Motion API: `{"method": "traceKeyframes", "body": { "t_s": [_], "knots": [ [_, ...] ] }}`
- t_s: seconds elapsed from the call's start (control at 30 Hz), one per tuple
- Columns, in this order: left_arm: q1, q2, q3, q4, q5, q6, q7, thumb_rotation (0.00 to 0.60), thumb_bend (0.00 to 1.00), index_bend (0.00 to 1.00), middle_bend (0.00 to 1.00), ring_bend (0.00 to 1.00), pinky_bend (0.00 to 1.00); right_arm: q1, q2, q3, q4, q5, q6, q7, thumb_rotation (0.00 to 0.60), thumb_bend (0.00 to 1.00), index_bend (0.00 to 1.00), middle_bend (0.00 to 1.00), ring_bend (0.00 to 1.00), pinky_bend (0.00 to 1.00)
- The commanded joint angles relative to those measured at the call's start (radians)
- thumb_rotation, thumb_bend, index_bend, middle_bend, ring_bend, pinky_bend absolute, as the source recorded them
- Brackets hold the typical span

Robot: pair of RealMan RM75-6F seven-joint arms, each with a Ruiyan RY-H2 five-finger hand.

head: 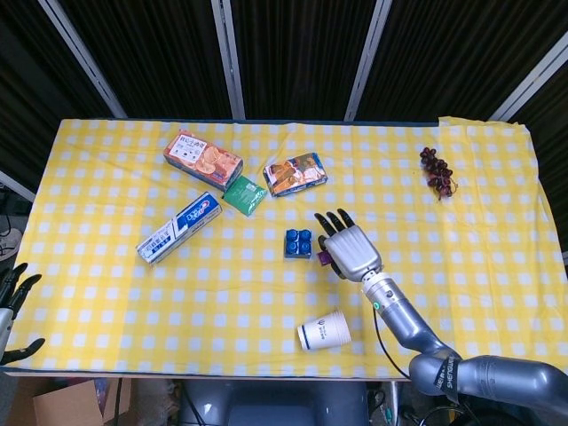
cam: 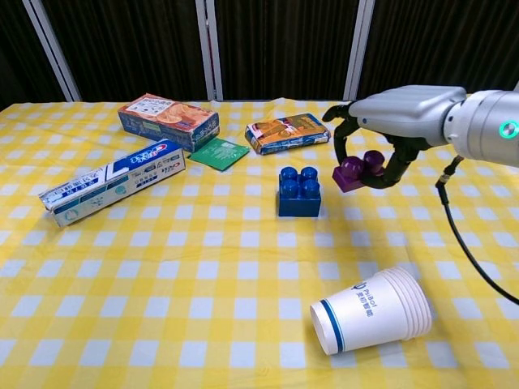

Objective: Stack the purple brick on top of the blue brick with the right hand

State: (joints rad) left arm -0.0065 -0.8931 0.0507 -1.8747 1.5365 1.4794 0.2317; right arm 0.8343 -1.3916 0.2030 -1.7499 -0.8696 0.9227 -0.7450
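The blue brick (head: 298, 243) (cam: 298, 191) stands studs-up near the middle of the yellow checked table. My right hand (head: 349, 248) (cam: 389, 117) hovers just to its right and grips the purple brick (cam: 359, 171) (head: 325, 258) from above, clear of the cloth. The purple brick hangs beside the blue one, a little higher than its top, with a small gap between them. In the head view the hand hides most of the purple brick. My left hand (head: 12, 306) hangs open off the table's lower left corner.
A paper cup (cam: 371, 309) (head: 323, 332) lies on its side in front of the bricks. A toothpaste box (cam: 113, 180), a biscuit box (cam: 168, 121), a green card (cam: 220, 152) and a snack packet (cam: 288, 132) lie behind and left. Grapes (head: 436, 172) sit far right.
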Motion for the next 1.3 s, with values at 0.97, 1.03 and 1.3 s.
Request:
{"method": "traceKeyframes", "body": {
  "t_s": [0.97, 1.03, 1.3],
  "knots": [
    [-0.024, -0.009, -0.026, 0.034, -0.08, -0.045, -0.016, 0.6, 0.0, 0.12, 0.0, 0.0, 0.04, 0.24, -0.139, 0.014, 0.165, 0.318, -0.042, -0.046, 0.6, 0.44, 0.54, 0.0, 0.0, 0.0],
    [-0.024, -0.009, -0.026, 0.035, -0.081, -0.044, -0.018, 0.6, 0.0, 0.12, 0.0, 0.0, 0.04, 0.244, -0.139, 0.013, 0.165, 0.323, -0.042, -0.036, 0.6, 0.44, 0.54, 0.0, 0.0, 0.0],
    [-0.023, -0.008, -0.027, 0.036, -0.082, -0.041, -0.021, 0.6, 0.0, 0.12, 0.0, 0.0, 0.04, 0.266, -0.144, 0.011, 0.162, 0.336, -0.03, -0.021, 0.6, 0.44, 0.55, 0.0, 0.0, 0.0]
  ]
}}
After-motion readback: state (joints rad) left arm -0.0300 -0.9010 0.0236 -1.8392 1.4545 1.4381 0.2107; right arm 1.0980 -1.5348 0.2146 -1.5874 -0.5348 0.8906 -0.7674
